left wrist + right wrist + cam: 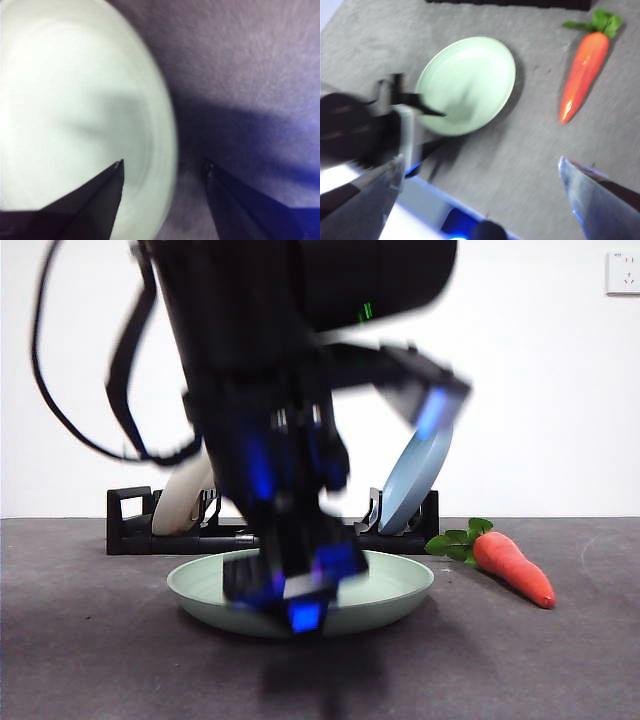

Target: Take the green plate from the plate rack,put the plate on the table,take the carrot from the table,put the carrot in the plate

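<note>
Green plate (390,590) flat on table (90,640), left end effector (162,172) spread astride its rim.

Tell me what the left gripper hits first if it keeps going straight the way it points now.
Most likely the green plate's rim: the open left gripper straddles that edge, one jaw over the plate, the other over the table. Blur leaves depth uncertain.

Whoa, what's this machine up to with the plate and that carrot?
It's setting the table, more or less. The green plate now lies flat on the table, out of the plate rack. The left claw hangs open at the plate's rim, one jaw over the plate and one over the table. The carrot lies untouched beside the plate. The right claw is open above them.
</note>
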